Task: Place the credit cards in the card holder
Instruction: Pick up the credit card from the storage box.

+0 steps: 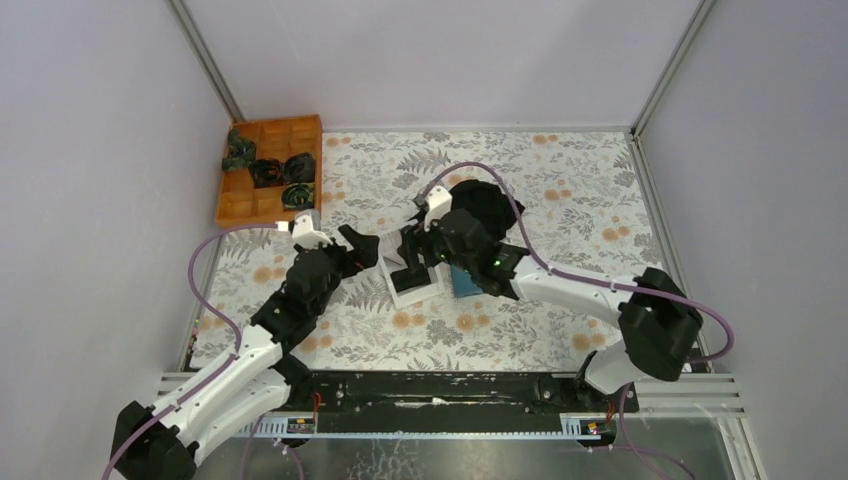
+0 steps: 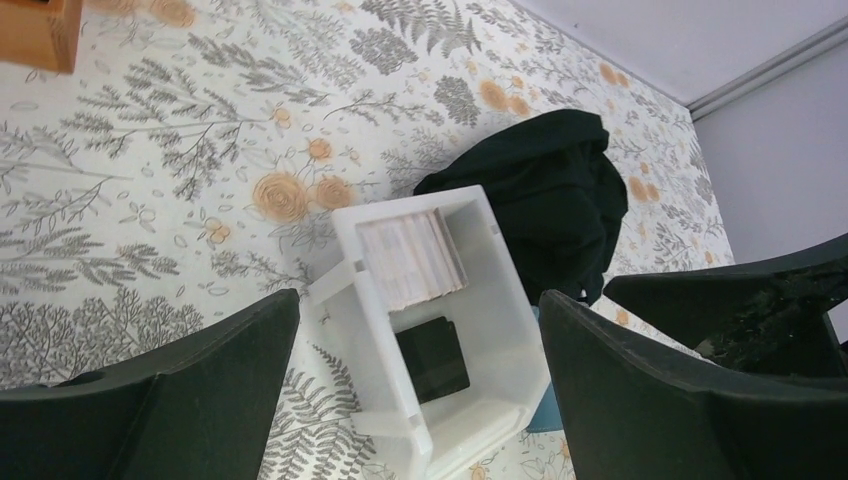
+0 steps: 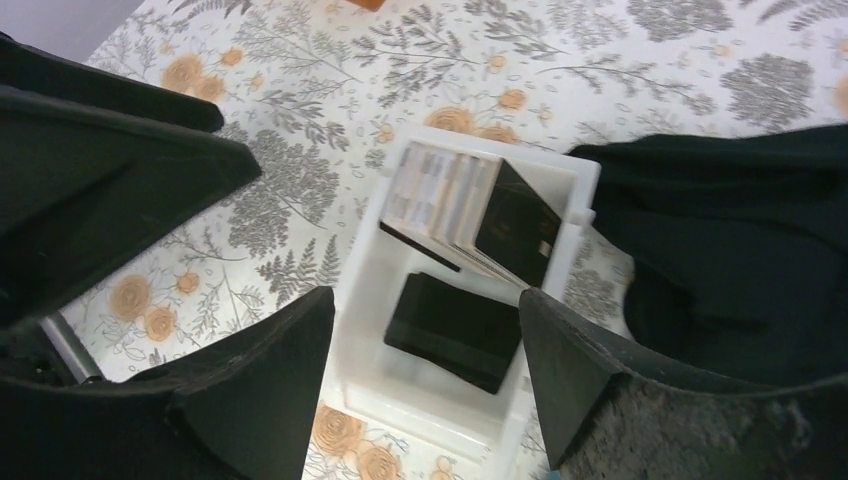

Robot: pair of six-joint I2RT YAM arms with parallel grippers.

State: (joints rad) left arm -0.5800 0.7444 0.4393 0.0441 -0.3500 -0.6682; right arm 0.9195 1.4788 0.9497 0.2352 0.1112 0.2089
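A white tray [image 1: 428,292] stands mid-table. In the left wrist view the tray [image 2: 500,300] holds a stack of pale credit cards [image 2: 410,257] and one black card [image 2: 432,358] lying flat. In the right wrist view the stack [image 3: 455,205] leans on edge above the flat black card [image 3: 455,330]. The teal card holder [image 1: 465,281] lies on the table against the tray's right side; a corner of it shows in the left wrist view [image 2: 546,412]. My left gripper [image 1: 364,250] [image 2: 418,300] is open and empty at the tray's left. My right gripper [image 1: 412,262] [image 3: 425,300] is open and empty above the tray.
A big black cloth [image 1: 488,205] [image 2: 555,190] [image 3: 740,230] lies bunched just behind and to the right of the tray. An orange compartment box [image 1: 270,170] with dark bundles stands at the back left. Walls close in the floral table on three sides.
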